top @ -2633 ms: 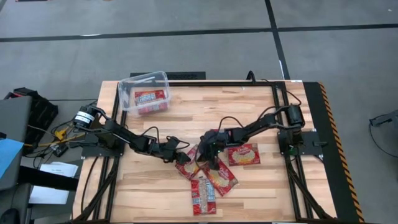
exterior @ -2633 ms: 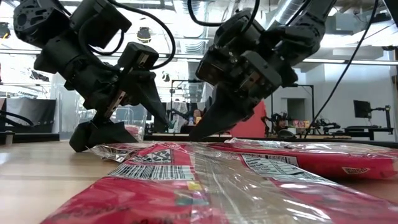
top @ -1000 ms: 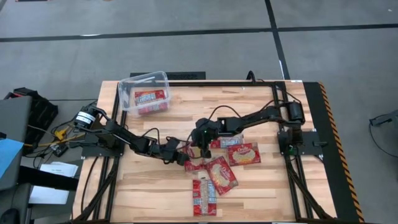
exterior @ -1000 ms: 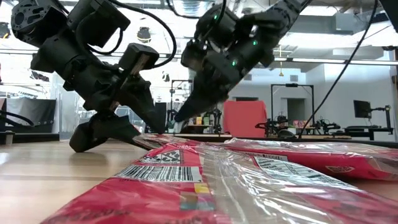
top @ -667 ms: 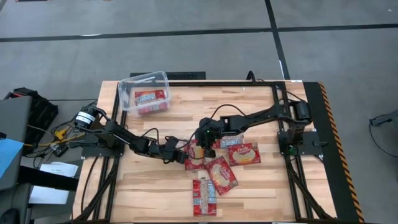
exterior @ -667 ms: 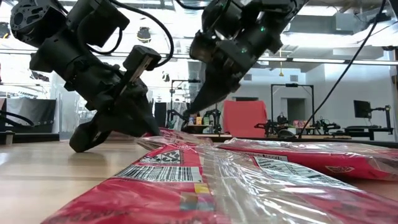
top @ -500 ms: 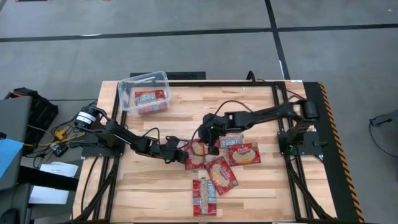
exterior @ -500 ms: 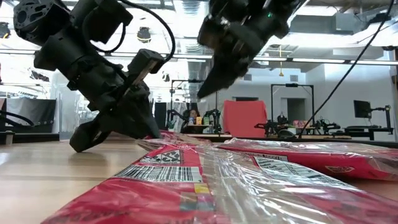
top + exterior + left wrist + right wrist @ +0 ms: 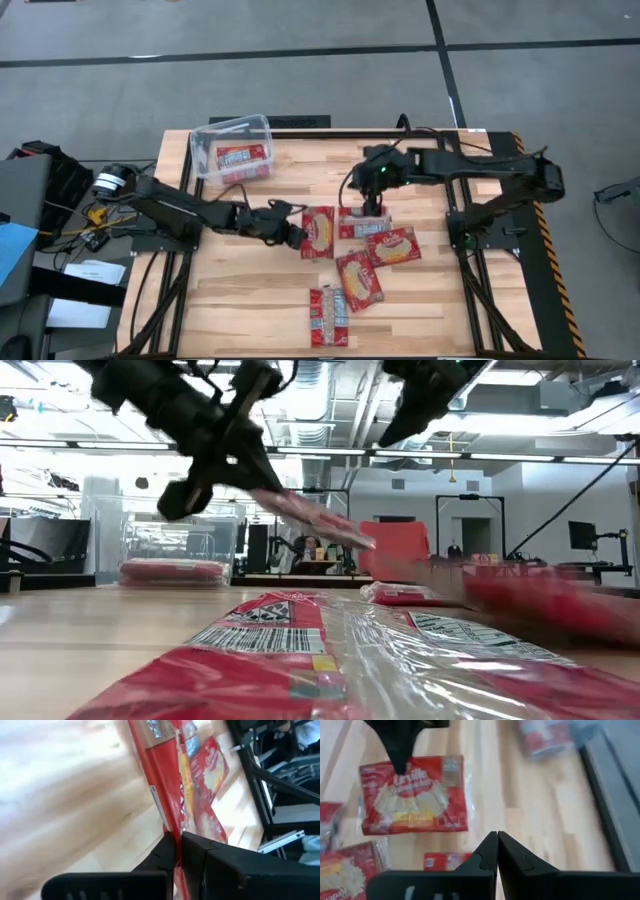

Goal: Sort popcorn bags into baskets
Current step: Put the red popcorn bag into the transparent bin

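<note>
My left gripper [image 9: 296, 232] is shut on a red popcorn bag [image 9: 319, 232] with a yellow-cream picture, held above the table near its middle; the low view shows the bag [image 9: 315, 517] in the air. My right gripper [image 9: 371, 205] is shut and empty, raised above another bag [image 9: 358, 226] lying flat on the table. Three more bags lie flat: one [image 9: 392, 246] to the right, one [image 9: 358, 279] nearer, one [image 9: 328, 316] by the near edge. The clear basket [image 9: 205, 140] stands at the far left with a bag [image 9: 240, 158] inside. My left gripper pinches the bag's edge [image 9: 169, 822] on the table's left side between its two fingers. The fingers come from the table's left, slanting down. The bag is lifted clear of the table and slopes downward away from the fingers [image 9: 250, 472].
Bare wood lies between the bags and the basket. Black rails [image 9: 452, 200] and the arm mounts run along the table's left and right sides. Cables and boxes [image 9: 40, 190] sit off the table's left edge.
My left gripper has risen with the bag, which has come off the table and hangs clear. My right gripper has gone up and toward the table's right and far edges, away from the pile of bags.
</note>
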### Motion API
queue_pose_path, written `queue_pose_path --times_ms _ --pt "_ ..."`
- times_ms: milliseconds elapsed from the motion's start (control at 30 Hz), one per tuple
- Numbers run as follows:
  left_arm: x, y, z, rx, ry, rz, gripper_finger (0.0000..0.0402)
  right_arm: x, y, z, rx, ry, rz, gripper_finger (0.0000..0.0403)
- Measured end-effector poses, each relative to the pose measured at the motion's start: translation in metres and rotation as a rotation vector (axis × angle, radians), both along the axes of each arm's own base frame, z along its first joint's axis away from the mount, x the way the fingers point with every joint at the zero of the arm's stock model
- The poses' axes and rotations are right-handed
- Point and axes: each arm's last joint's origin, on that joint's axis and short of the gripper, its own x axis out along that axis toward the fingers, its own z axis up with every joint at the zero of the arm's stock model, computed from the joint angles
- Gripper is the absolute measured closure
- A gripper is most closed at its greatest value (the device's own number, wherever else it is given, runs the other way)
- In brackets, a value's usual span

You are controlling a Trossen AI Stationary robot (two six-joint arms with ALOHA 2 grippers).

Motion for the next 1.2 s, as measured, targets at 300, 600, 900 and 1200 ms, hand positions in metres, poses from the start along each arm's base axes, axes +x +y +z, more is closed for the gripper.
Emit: queue_pose_path --times_ms 300,600,900,1200 --pt "-0.029 0.047 0.075 0.160 0.168 0.016 0.0401 -0.030 -0.023 0.009 -0.033 0.016 -0.070 0.0383" --pt "-0.061 0.097 0.152 0.322 0.306 0.240 0.0401 -0.034 -0.029 0.001 -0.021 0.075 -0.086 0.0363" --pt "-0.098 0.131 0.179 0.442 0.433 0.577 0.0401 -0.034 -0.029 0.001 -0.031 0.074 -0.075 0.0387" --pt "-0.127 0.173 0.167 0.438 0.672 0.396 0.0401 -0.032 -0.033 0.004 -0.031 0.027 -0.101 0.0368"
